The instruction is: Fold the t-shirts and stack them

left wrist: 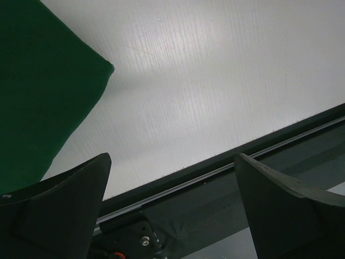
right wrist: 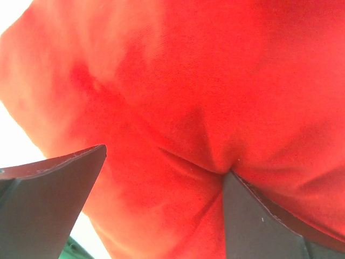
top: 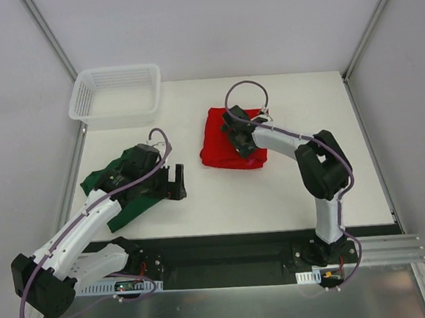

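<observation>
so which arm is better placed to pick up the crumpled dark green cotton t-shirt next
Left, probably. Its open left gripper hangs over bare table right beside the crumpled dark green cotton t-shirt. The right gripper, also open, is across the table over the bright red cotton t-shirt.

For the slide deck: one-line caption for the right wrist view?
Right gripper open over the red t-shirt, one fingertip denting the cloth.

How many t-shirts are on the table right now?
2. The red t-shirt lies folded at the middle of the table, beneath the right gripper; the green t-shirt lies crumpled at its left edge, partly under the left arm. No third shows, though that arm may hide cloth.
</observation>
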Robot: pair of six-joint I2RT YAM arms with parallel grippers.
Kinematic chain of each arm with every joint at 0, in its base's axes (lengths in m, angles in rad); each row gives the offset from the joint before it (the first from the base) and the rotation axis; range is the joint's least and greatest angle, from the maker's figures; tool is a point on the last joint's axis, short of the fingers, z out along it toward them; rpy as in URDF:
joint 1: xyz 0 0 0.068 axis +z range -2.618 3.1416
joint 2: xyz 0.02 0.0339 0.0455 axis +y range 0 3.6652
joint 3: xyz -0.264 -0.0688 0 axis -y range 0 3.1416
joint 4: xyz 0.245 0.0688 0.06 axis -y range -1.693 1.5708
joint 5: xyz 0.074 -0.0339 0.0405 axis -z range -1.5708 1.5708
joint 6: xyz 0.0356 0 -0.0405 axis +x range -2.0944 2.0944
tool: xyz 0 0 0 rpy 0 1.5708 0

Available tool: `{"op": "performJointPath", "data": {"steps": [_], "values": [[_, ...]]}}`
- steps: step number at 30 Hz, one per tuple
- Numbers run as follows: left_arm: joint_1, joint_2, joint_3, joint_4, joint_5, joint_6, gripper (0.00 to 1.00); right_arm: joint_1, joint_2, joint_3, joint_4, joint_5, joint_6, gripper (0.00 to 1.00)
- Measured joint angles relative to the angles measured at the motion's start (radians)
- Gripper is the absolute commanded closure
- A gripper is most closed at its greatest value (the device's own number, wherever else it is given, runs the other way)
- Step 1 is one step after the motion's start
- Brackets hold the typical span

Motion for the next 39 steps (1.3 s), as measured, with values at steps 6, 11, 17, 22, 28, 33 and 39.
{"op": "performJointPath", "data": {"steps": [6, 11, 17, 22, 28, 33, 39], "values": [[0.0, -0.05, -0.003, -0.017, -0.017, -0.006, 0.01, 0.076, 0.043, 0.066, -0.012, -0.014, 0.011, 0.04], [0.0, -0.063, -0.003, -0.023, -0.026, -0.011, 0.01, 0.108, 0.027, 0.054, -0.036, -0.023, -0.027, 0.04], [0.0, -0.059, -0.003, -0.024, -0.027, -0.011, 0.01, 0.114, -0.051, -0.02, -0.097, -0.034, -0.085, 0.04], [0.0, -0.044, -0.002, -0.024, -0.034, -0.011, 0.01, 0.113, -0.081, -0.031, -0.181, -0.034, -0.138, 0.04], [0.0, -0.027, 0.0, -0.024, -0.051, -0.011, 0.01, 0.113, -0.082, -0.003, -0.243, -0.037, -0.18, 0.04], [0.0, -0.024, 0.006, -0.024, -0.065, -0.011, 0.01, 0.117, -0.075, 0.074, -0.301, -0.025, -0.212, 0.04], [0.0, -0.025, 0.014, -0.025, -0.137, -0.043, 0.01, 0.127, -0.075, 0.152, -0.339, -0.007, -0.264, 0.04]]}}
